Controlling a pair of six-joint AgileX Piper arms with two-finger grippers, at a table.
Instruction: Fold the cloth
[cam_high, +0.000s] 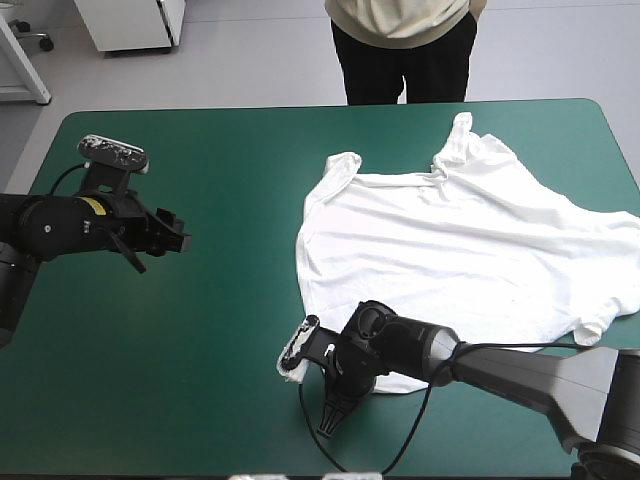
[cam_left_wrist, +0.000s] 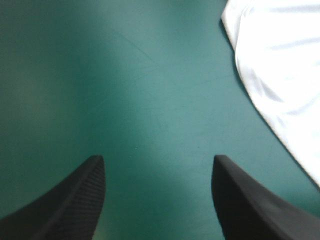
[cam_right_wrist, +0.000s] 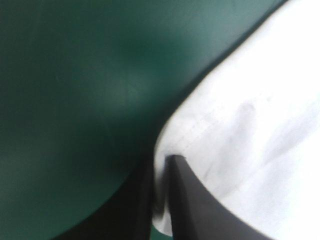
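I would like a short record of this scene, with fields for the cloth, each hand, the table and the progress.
cloth: white T-shirt, spread mostly flat with wrinkles, on the table's right half
left hand: open, over bare cover, beside the T-shirt and not touching it
right hand: shut on the T-shirt at its near edge
table: teal-green cover
progress: no fold made yet

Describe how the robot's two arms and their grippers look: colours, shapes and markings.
Both arms are black and dark grey, with rounded joints. The left arm carries a yellow band near its wrist; the right arm has a smooth grey forearm. The left gripper and the right gripper each have two broad black fingers curved like fins; one right finger shows fine ribbing.
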